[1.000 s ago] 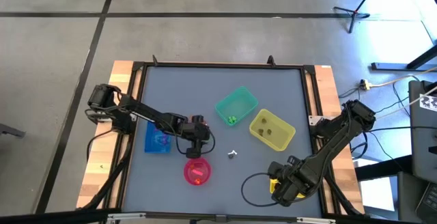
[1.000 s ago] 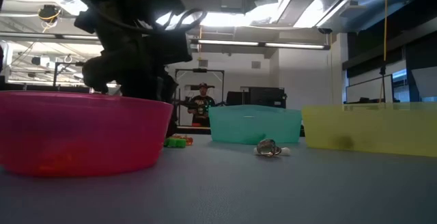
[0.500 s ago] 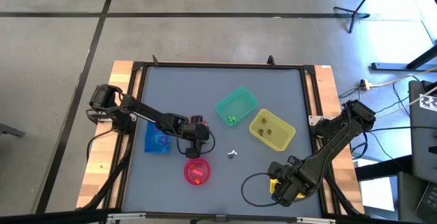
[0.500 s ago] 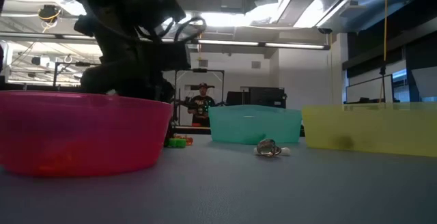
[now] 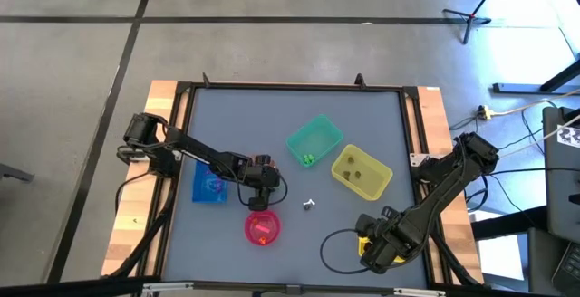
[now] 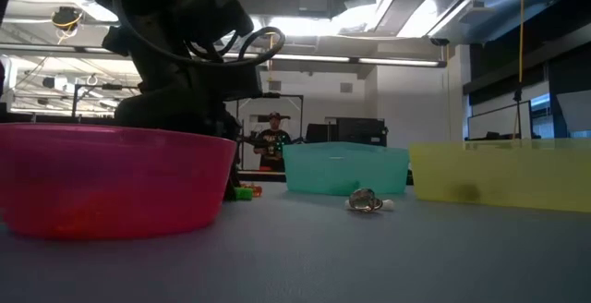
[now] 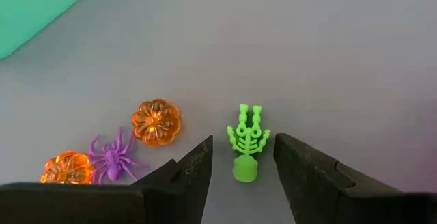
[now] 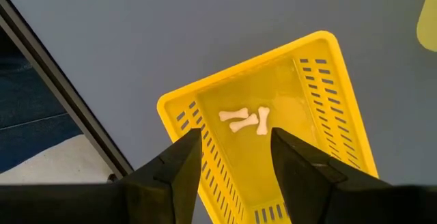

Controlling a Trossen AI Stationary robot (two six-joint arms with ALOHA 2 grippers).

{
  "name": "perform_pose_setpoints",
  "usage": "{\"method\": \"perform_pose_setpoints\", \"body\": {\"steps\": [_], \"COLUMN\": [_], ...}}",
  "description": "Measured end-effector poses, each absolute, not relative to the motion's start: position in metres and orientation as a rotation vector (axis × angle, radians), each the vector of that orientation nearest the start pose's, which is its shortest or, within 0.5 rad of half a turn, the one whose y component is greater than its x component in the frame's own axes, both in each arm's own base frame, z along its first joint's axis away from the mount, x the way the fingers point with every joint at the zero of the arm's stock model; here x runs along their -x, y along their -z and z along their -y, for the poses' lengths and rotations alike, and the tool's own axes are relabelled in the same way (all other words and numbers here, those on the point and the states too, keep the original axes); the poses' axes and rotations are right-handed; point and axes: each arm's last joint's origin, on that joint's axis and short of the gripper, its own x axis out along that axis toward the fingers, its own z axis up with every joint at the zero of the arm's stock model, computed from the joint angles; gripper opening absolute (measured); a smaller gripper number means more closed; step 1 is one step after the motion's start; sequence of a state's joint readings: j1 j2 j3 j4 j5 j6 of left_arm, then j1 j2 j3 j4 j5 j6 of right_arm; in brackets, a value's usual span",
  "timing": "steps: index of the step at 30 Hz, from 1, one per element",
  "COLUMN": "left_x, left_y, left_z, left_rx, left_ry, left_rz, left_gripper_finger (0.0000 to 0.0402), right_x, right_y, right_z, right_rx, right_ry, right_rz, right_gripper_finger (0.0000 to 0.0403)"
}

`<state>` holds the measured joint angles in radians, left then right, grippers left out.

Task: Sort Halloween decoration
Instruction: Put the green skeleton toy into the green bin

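Both grippers, left [image 7: 242,162] and right [image 8: 235,149], hold jaws apart.

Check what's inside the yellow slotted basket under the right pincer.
Three small white bones lie together on the basket's floor, seen past the open right pincer hovering above it. The basket's near end is hidden behind the fingers, so anything there can't be seen.

A pink round bowl [image 5: 261,228] sits on the grey table [image 5: 272,125] just beside the left gripper, with a blue item [image 5: 209,186] close on its other side. A green bin [image 5: 314,140] and a yellow-green bin [image 5: 361,172] lie farther off, toward the table's middle. A slotted yellow basket [image 8: 273,125] rests directly under the right gripper, and a person [image 6: 270,141] stands in the room beyond.
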<state>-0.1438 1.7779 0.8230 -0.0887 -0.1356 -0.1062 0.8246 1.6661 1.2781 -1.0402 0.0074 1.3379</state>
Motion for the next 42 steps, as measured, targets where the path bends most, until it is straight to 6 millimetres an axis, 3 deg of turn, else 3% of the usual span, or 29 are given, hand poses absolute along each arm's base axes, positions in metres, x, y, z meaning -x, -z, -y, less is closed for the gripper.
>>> {"method": "perform_pose_setpoints", "body": {"steps": [19, 42], "left_x": [-0.310, -0.308], "left_y": [-0.112, -0.133], "left_z": [0.042, 0.041], "left_rx": [-0.050, -0.032], "left_ry": [-0.037, -0.023], "left_rz": [-1.037, -0.963], "left_gripper_finger": [0.0074, 0.0068], "right_x": [-0.210, -0.210], "right_y": [-0.233, -0.234], "right_z": [-0.226, -0.227], "right_rx": [-0.494, -0.503], "right_ry": [0.302, 0.291], "right_rz": [-1.456, -1.450], "right_gripper_finger": [0.0172, 0.0172]}}
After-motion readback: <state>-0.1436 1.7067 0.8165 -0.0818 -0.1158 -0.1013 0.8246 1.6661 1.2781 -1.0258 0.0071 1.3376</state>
